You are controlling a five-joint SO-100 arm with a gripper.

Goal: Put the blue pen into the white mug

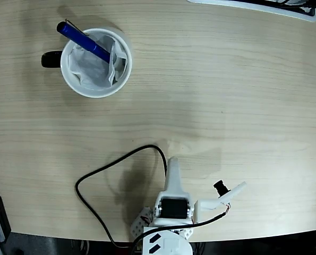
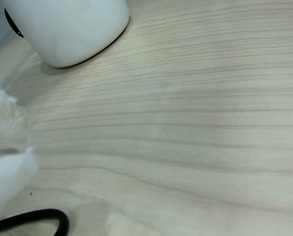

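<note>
Fixed view from above: the blue pen (image 1: 83, 40) stands tilted inside the white mug (image 1: 96, 62), its lower end down among the crumpled white lining and its upper end, with the thin clip, projecting past the rim at the upper left of the picture. The pen's long axis runs diagonally, from upper left to lower right, and it leans on the rim near the black handle (image 1: 50, 58).

The arm is folded back at the bottom edge of the table (image 1: 227, 95), well apart from the mug. The gripper (image 1: 174, 172) points up the picture and has hold of nothing; how far its fingers stand apart cannot be told from either view. A black cable (image 1: 102, 172) loops on the wood just beside it.

Wrist view: 2 blurred white fingers sit at the left edge, the mug's outer wall (image 2: 67, 27) fills the upper left, and bare wood lies between.

Judged risk: the pen rests high and off-centre, so a knock to the table or mug could tip it out over the rim. The cable could also snag the arm if it swings.
</note>
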